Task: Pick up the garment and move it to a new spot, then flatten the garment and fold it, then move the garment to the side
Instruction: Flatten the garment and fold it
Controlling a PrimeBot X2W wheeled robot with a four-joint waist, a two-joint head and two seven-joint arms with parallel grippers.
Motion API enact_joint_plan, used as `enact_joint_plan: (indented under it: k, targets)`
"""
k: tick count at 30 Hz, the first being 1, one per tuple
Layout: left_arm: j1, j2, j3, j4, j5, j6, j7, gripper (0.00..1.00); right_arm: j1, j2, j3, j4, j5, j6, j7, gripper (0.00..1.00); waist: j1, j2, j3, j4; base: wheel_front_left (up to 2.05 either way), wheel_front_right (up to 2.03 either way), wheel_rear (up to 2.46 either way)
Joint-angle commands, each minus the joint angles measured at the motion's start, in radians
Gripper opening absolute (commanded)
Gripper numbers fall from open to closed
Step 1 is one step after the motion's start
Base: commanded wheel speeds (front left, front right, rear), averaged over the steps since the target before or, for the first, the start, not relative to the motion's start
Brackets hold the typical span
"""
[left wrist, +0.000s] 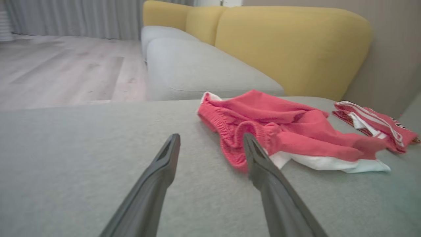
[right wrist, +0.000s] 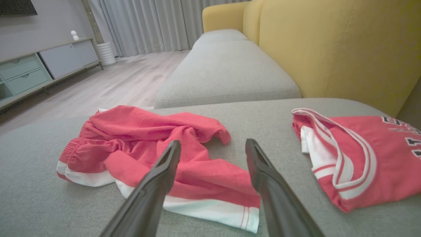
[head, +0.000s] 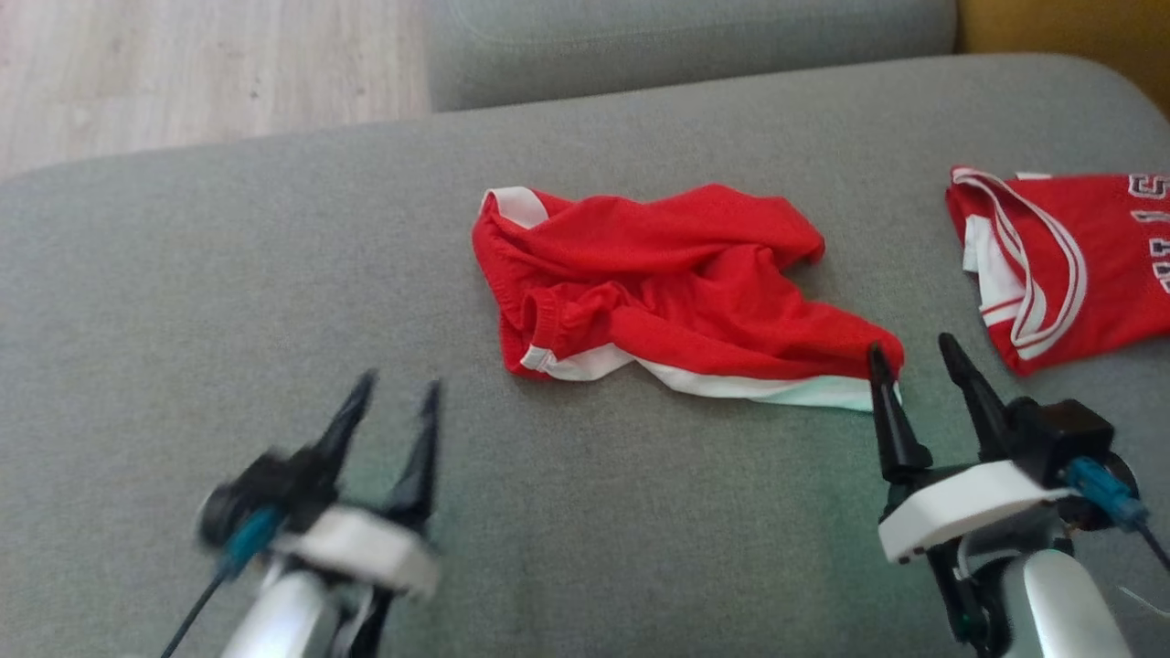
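On the sofa cushion (head: 274, 274), the red shorts (head: 658, 274) stretch left-to-right, waistband (head: 508, 302) leftward.

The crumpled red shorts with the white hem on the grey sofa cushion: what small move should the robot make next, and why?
Probably ease the open right gripper forward and down onto the white hem corner of the crumpled red shorts, then close. That corner lies right at its fingertips; nothing is held yet. The open left gripper is farther from the cloth.
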Motion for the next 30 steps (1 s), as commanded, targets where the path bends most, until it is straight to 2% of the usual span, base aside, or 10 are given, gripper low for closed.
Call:
enact_joint_plan:
  k: [1,5,10,20,21,22,23,30]
  targets:
    - [-0.087,-0.004,0.016,-0.011,0.014,-0.012,0.007,1.00,-0.048,-0.002,0.031,-0.031,0.001,0.007,-0.004,1.00,0.0000,0.0000,0.017,-0.010,0.00,0.00,0.00]
    - [-0.197,-0.048,-0.048,0.106,0.033,-0.050,0.048,1.00,-0.067,-0.002,0.055,-0.014,0.005,0.007,-0.014,1.00,0.0000,0.0000,0.049,-0.036,0.00,0.00,0.00]
    - [-0.283,-0.074,-0.092,0.234,0.027,-0.084,0.080,1.00,-0.095,-0.002,0.085,0.007,0.022,0.007,-0.031,1.00,0.0000,0.0000,0.082,-0.079,0.00,0.00,0.00]
    - [-0.359,-0.080,-0.100,0.367,-0.001,-0.101,0.066,1.00,-0.119,-0.002,0.099,0.039,0.042,0.007,-0.060,1.00,0.0000,0.0000,0.119,-0.132,0.00,0.00,0.00]
    - [-0.364,-0.081,-0.102,0.377,-0.006,-0.103,0.068,0.89,-0.121,-0.002,0.099,0.041,0.043,0.007,-0.061,1.00,0.0000,0.0000,0.121,-0.135,0.00,0.00,0.00]
    - [-0.370,-0.081,-0.104,0.385,-0.008,-0.104,0.067,0.55,-0.122,-0.002,0.099,0.044,0.044,0.007,-0.063,1.00,0.0000,0.0000,0.123,-0.137,0.00,0.00,0.00]
    - [-0.373,-0.081,-0.107,0.389,-0.010,-0.106,0.061,0.00,-0.122,-0.002,0.098,0.046,0.045,0.007,-0.064,1.00,0.0000,0.0000,0.125,-0.138,0.00,0.00,0.00]
    - [-0.337,-0.079,-0.108,0.377,-0.030,-0.108,0.006,0.00,-0.096,-0.002,0.070,0.066,0.060,0.007,-0.014,1.00,0.0000,0.0000,0.133,-0.134,0.00,0.00,0.00]
